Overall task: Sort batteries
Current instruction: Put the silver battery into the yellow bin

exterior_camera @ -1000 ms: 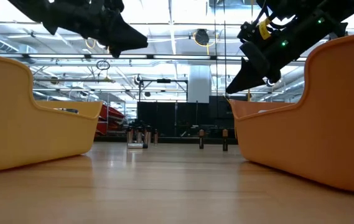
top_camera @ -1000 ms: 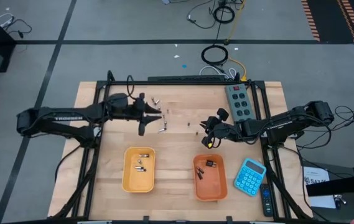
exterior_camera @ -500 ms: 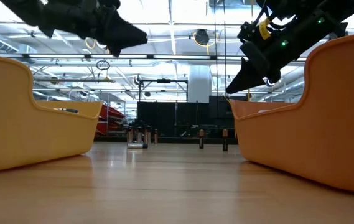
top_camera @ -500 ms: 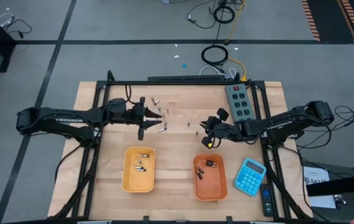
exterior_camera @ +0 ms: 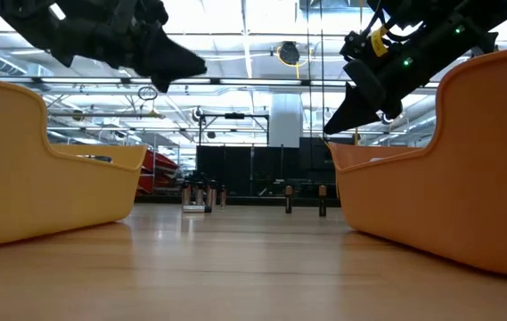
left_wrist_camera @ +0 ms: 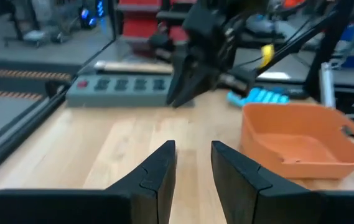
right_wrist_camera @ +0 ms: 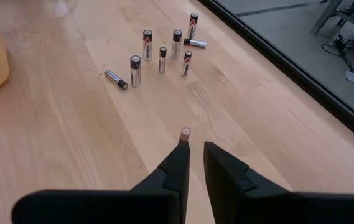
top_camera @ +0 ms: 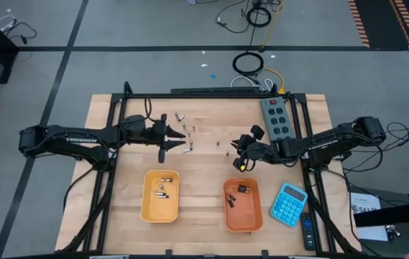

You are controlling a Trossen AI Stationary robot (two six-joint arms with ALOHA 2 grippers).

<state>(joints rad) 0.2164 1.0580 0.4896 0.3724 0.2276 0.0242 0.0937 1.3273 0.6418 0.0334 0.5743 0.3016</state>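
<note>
Loose batteries (right_wrist_camera: pixel 162 51) stand and lie on the wooden table's far middle (top_camera: pixel 182 129), and a few small ones (top_camera: pixel 226 144) lie nearer the right arm. My left gripper (left_wrist_camera: pixel 193 149) hovers open above that far-middle group (top_camera: pixel 181 136), with nothing between its fingers. My right gripper (right_wrist_camera: pixel 195 149) hangs over the table (top_camera: pixel 236 147) with its fingers a narrow gap apart and nothing in the gap. One small battery (right_wrist_camera: pixel 185 132) stands just beyond one of its fingertips. The yellow tray (top_camera: pixel 160 196) and the orange tray (top_camera: pixel 243 205) each hold a few batteries.
A grey power strip (top_camera: pixel 276 117) lies at the far right. A blue calculator (top_camera: pixel 289 203) sits to the right of the orange tray, at the near right. Black frame rails (top_camera: pixel 211 93) run along the table's edges. Bare wood shows between the two trays.
My left gripper has sunk a little toward the table over the loose batteries, its fingers the same distance apart.
</note>
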